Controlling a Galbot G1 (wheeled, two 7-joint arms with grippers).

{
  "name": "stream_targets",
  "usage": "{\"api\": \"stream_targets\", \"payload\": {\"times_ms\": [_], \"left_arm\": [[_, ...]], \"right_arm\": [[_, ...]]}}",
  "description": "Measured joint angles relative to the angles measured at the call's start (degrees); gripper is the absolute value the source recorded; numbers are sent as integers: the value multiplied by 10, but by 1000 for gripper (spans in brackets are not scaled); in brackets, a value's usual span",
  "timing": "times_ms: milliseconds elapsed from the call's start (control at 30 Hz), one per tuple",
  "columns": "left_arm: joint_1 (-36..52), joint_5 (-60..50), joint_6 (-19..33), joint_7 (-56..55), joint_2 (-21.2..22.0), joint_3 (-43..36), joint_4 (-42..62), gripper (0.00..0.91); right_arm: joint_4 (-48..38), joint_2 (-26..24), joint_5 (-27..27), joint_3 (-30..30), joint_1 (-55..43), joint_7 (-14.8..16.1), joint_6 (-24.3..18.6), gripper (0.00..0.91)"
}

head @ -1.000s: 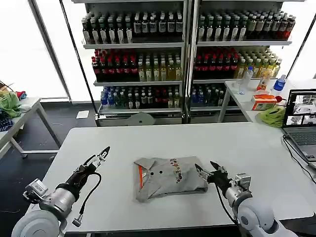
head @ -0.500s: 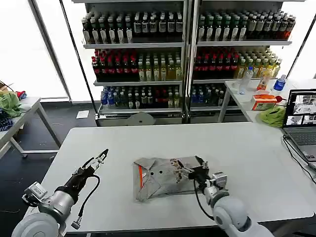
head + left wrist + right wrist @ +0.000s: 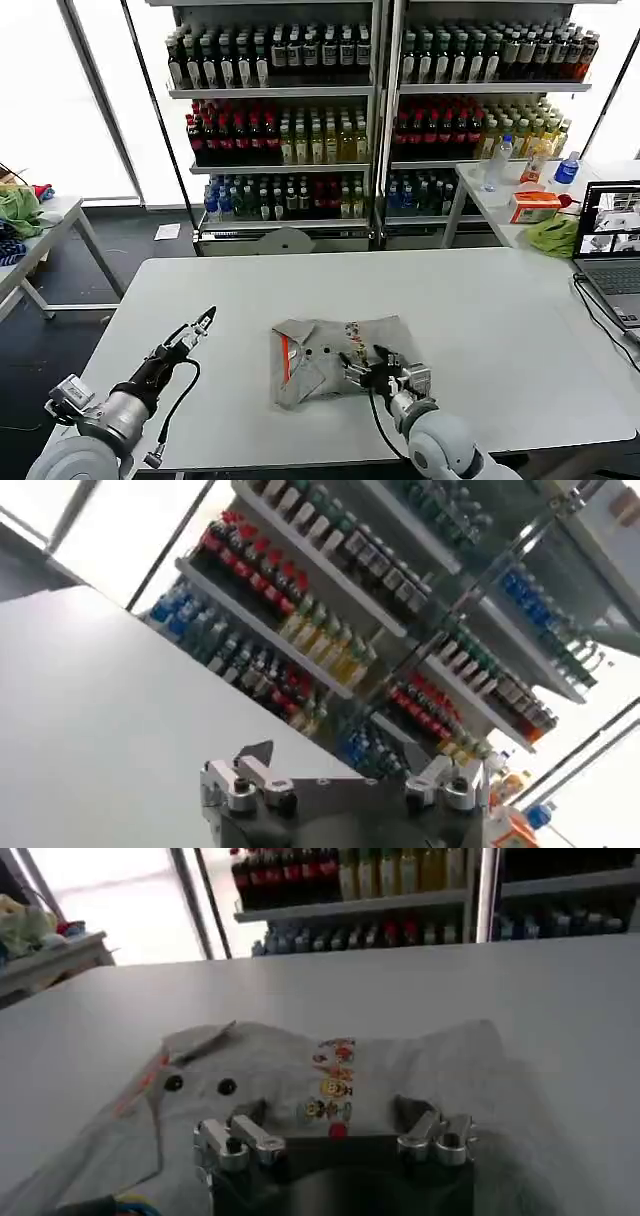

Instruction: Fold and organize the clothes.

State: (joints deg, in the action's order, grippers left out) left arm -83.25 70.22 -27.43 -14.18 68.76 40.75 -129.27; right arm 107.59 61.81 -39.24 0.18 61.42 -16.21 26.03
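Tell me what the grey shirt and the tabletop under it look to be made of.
Shirt: soft knit fabric, probably cotton or a blend; matte, it creases and slumps in folds, with a printed chest motif and dark buttons. Table: a smooth hard top, likely laminate or coated board; its pale grey face is even with a faint sheen. The right hand sits over the shirt.

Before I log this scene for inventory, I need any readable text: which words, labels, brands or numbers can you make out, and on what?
None can be read.
Shirt chest print: small coloured figures, no legible letters.
Bottle labels on the shelves: too small to read.
Orange box on the side table: print too small.
Laptop screen: pictures, no readable text.
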Motion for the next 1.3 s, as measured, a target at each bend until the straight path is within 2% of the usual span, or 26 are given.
{"api": "stream_targets", "payload": {"times_ms": [233, 533, 667, 900, 1100, 1300], "left_arm": [[-6, -7, 2, 3, -3, 3, -4, 907], [-25, -72, 28, 46, -7, 8, -1, 907], [-36, -140, 64, 73, 0, 1, 1, 907], [-65, -277, 155, 131, 18, 2, 4, 907], [-88, -377, 220, 197, 46, 5, 6, 907], [-108, -443, 258, 253, 76, 16, 5, 907]], "right_arm": [[43, -7, 4, 29, 7, -6, -20, 907], [105, -25, 52, 120, 53, 24, -100, 907], [121, -27, 79, 174, 100, 50, -151, 907], [139, -23, 80, 260, 191, 96, -212, 907], [150, -23, 94, 302, 247, 124, -251, 907], [155, -24, 105, 326, 290, 145, -282, 907]]}}
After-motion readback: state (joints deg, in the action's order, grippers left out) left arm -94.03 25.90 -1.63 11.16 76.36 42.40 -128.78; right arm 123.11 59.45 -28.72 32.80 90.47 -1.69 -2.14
